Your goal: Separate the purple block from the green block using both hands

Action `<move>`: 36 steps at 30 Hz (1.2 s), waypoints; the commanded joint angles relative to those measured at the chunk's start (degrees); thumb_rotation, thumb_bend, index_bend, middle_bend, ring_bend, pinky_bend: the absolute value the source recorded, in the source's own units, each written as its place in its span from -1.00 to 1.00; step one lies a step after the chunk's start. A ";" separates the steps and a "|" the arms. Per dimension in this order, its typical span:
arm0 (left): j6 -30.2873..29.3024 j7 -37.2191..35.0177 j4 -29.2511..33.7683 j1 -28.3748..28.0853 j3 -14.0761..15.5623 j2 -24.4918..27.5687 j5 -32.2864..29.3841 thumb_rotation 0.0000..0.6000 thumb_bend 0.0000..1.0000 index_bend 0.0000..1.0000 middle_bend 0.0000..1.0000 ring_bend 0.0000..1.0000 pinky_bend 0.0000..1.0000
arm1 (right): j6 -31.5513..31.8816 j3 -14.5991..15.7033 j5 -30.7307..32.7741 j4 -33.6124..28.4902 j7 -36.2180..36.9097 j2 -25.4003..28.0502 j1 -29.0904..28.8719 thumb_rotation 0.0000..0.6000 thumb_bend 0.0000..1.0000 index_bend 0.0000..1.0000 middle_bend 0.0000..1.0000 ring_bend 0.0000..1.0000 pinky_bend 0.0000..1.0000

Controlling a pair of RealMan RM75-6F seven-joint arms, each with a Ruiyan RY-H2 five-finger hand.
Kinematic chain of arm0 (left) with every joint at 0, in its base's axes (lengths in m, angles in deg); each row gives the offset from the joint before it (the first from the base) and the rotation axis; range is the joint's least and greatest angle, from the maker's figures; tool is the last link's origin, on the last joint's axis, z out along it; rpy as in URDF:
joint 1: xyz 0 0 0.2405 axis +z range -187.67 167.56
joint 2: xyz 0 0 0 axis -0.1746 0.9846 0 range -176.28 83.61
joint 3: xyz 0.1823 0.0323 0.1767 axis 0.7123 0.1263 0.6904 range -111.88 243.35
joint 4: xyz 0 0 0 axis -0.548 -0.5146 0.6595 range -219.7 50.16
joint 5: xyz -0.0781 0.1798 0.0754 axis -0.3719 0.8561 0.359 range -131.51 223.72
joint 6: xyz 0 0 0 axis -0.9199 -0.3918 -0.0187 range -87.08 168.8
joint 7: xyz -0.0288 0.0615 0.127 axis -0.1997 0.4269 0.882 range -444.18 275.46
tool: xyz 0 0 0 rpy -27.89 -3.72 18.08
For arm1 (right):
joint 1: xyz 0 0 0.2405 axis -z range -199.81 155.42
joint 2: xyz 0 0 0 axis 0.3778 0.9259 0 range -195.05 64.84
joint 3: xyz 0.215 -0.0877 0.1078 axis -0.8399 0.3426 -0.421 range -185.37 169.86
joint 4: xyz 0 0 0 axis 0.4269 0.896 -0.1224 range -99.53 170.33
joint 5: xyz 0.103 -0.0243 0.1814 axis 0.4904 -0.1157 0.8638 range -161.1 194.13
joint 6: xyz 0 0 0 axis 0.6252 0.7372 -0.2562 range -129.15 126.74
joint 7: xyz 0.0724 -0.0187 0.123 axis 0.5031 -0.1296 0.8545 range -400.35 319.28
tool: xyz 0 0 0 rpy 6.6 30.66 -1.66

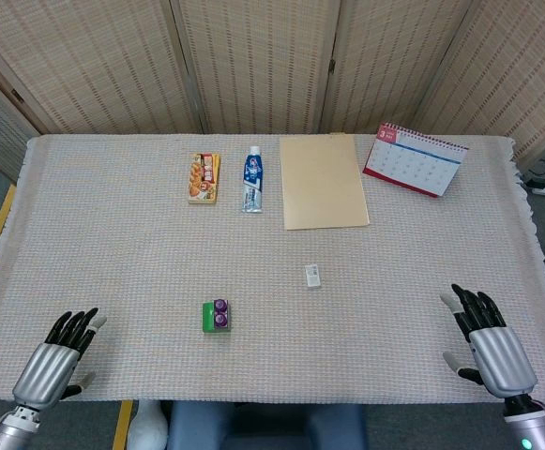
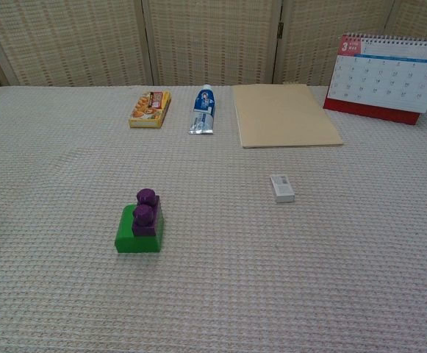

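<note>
A small purple block [image 1: 220, 313] [image 2: 145, 212] with two round studs sits stacked on a wider green block [image 1: 209, 318] [image 2: 140, 233], near the table's front edge, slightly left of centre. My left hand [image 1: 58, 358] hovers over the front left corner, fingers spread, holding nothing. My right hand [image 1: 487, 339] is at the front right, fingers apart and empty. Both hands are far from the blocks. The chest view shows neither hand.
A snack box [image 1: 204, 177] [image 2: 150, 109], a toothpaste tube [image 1: 252, 179] [image 2: 203, 110], a tan folder [image 1: 323, 180] [image 2: 284, 114] and a desk calendar [image 1: 415, 159] [image 2: 388, 78] line the far side. A small white eraser [image 1: 312, 275] [image 2: 281, 187] lies right of the blocks.
</note>
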 commanded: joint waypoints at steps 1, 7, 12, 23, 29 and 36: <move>0.46 0.08 -0.22 -0.17 0.05 -0.24 -0.15 1.00 -0.41 -1.00 -1.00 -1.00 -1.00 | -0.06 -0.06 0.14 0.11 0.07 -0.06 -0.05 1.00 -0.38 -1.00 -1.00 -1.00 -1.00; 0.65 -0.85 -1.00 -0.66 0.37 -1.55 1.14 1.00 -0.41 -1.00 -1.00 -1.00 -1.00 | 1.62 0.07 -0.78 -0.27 1.00 0.69 0.56 1.00 -0.38 -1.00 -1.00 -1.00 -1.00; -0.83 -8.84 -1.05 -1.34 1.09 -3.66 3.98 1.00 -0.41 -0.98 -1.00 -1.00 -1.00 | 2.99 -0.08 -1.01 -0.23 1.57 0.87 1.14 1.00 -0.38 -1.00 -1.00 -1.00 -1.00; 11.04 3.40 18.26 -6.84 -5.24 -4.04 -10.39 1.00 -0.42 -0.70 -1.00 -1.00 -1.00 | 1.41 0.21 -1.08 -0.17 1.09 0.34 0.54 1.00 -0.38 -1.00 -1.00 -1.00 -1.00; 15.47 8.01 21.88 -10.25 -7.79 -7.59 -17.02 1.00 -0.41 -0.60 -1.00 -1.00 -1.00 | -0.28 0.09 -0.56 -0.07 1.76 0.11 -0.37 1.00 -0.38 -1.00 -1.00 -1.00 -1.00; 15.24 18.62 21.49 -13.26 -10.86 -14.73 -23.91 1.00 -0.41 -0.54 -1.00 -1.00 -1.00 | -0.77 0.06 -0.59 -0.25 2.03 0.02 -0.80 1.00 -0.38 -1.00 -1.00 -1.00 -1.00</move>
